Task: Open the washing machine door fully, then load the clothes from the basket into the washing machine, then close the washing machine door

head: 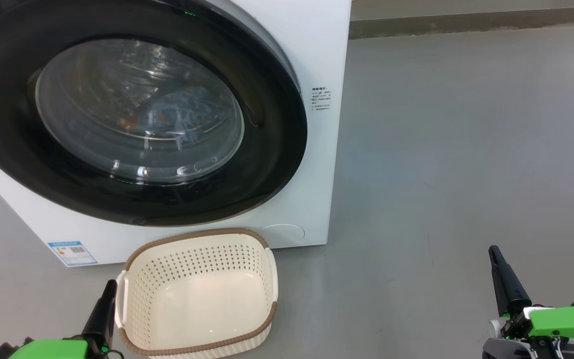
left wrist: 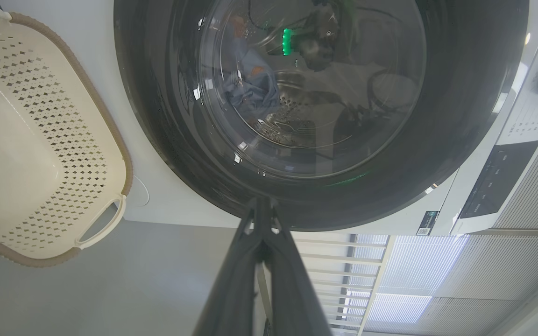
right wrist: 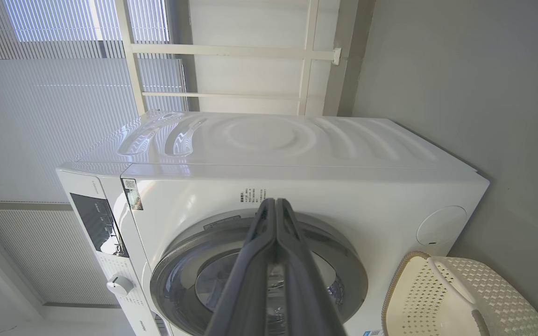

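Left claw (head: 111,285) and right claw (head: 493,250) are both pinched closed on nothing, high over the floor (head: 466,149). The left sits well higher than the basket (head: 197,234), which holds no clothes. The clothes (head: 182,112), soft and light, lie behind the washing machine door (head: 277,164). It looks shut, rigid and glossy, probably slippery, and is best taken at its edge. The basket crowds the space beneath it.
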### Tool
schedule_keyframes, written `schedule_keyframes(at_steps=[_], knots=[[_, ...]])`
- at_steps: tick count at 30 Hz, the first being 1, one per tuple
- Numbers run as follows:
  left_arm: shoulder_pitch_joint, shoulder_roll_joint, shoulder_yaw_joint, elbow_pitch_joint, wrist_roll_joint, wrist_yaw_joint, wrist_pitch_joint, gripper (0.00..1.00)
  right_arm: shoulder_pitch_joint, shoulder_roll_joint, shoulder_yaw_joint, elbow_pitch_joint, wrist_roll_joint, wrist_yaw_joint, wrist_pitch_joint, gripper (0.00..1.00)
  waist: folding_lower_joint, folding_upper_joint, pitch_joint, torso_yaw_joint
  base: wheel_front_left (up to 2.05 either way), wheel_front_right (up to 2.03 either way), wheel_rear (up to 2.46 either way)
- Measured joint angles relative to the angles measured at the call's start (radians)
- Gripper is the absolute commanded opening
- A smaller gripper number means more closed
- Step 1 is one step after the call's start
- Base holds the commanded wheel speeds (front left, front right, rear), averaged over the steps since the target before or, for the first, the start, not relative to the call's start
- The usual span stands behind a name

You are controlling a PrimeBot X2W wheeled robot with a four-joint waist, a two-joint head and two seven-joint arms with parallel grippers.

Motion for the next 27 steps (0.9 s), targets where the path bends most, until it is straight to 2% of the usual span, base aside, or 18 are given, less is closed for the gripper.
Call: schedule_keyframes(at_steps=[27], knots=[[0.000, 0.000, 0.000, 0.000, 0.000, 0.000, 0.000, 0.00, 0.000, 0.002, 0.000, 0.000, 0.000, 0.000, 0.000, 0.00, 0.0000, 0.0000, 0.000, 0.000, 0.00, 0.00, 0.00]])
